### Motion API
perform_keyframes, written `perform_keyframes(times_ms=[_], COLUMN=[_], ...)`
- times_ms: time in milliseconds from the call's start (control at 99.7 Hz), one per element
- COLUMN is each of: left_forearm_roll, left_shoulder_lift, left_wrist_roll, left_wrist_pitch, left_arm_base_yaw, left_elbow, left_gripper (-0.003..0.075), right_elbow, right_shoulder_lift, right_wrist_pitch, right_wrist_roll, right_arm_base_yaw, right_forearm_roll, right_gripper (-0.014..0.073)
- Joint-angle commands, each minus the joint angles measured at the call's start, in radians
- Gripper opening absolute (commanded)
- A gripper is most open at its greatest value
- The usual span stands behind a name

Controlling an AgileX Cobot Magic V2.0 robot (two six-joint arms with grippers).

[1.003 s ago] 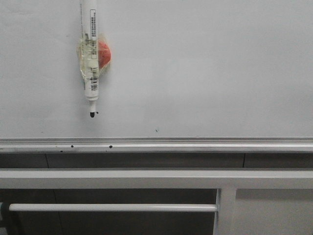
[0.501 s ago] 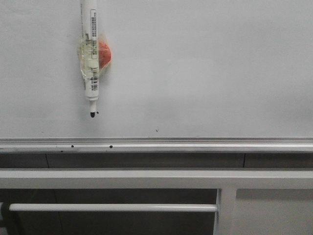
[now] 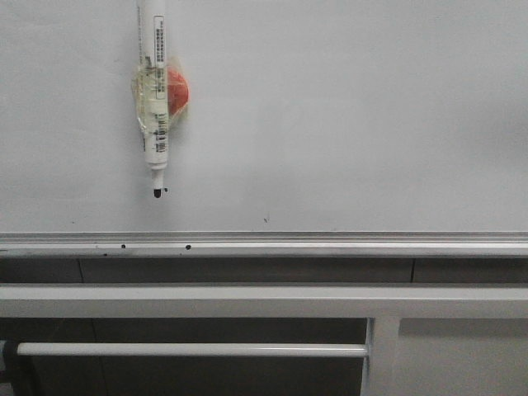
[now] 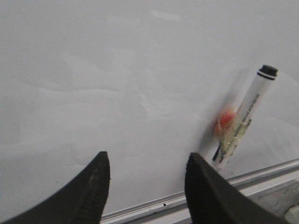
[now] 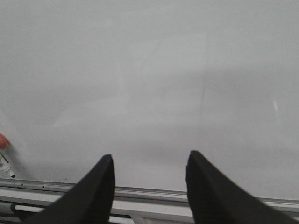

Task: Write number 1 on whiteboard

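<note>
1. On the whiteboard (image 3: 346, 107), you had no number 1 drawn; the marker (image 3: 154, 91) lay untouched.
2. Your left gripper (image 4: 147, 175) and right gripper (image 5: 149, 175) gaped empty.
3. A glancing grasp could have knocked the marker away.

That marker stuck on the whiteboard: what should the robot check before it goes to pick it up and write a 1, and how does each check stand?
1. Marker in sight, lying tip down on the whiteboard: ok.
2. Cap off, dark tip bare: ok in the front view.
3. Marker free to lift: cannot tell; yellowish tape and a red blob sit at its middle.
4. Left gripper open and empty: ok.
5. Right gripper open and empty: ok.
6. Room for the stroke: ok; no stroke drawn yet, only tiny specks.
</note>
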Motion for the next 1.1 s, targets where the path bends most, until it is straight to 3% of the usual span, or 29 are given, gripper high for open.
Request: perform_keyframes(times_ms=[0, 271, 832, 932, 1093], left_forearm_roll=[-0.012, -0.012, -0.328, -0.355, -0.353], left_shoulder_lift=[0.041, 0.293, 0.861, 0.913, 0.973], left_wrist_roll=[0.0, -0.014, -0.016, -0.016, -0.016], left_wrist_pitch=[-0.138, -0.363, -1.122, -1.198, -1.204], left_arm_base_yaw=[-0.054, -0.206, -0.65, -0.677, -0.68], left_elbow=[-0.008, -0.006, -0.006, -0.006, -0.042], left_gripper=[0.0313, 0.0313, 0.0313, 0.0313, 0.0314], right_elbow=[-0.046, -0.055, -0.085, -0.085, -0.085], right_shoulder_lift=[0.023, 0.077, 0.129, 0.129, 0.129], right_wrist_pitch=[-0.054, -0.015, -0.017, -0.022, -0.03], right_wrist_roll=[-0.018, -0.192, -0.199, -0.199, -0.199], right_arm_base_yaw=[0.002, 0.017, 0.044, 0.052, 0.052], right_forearm_roll=[0.026, 0.21, 0.207, 0.207, 0.207], right_gripper=[0.0311, 0.0311, 0.0311, 0.0311, 0.0311])
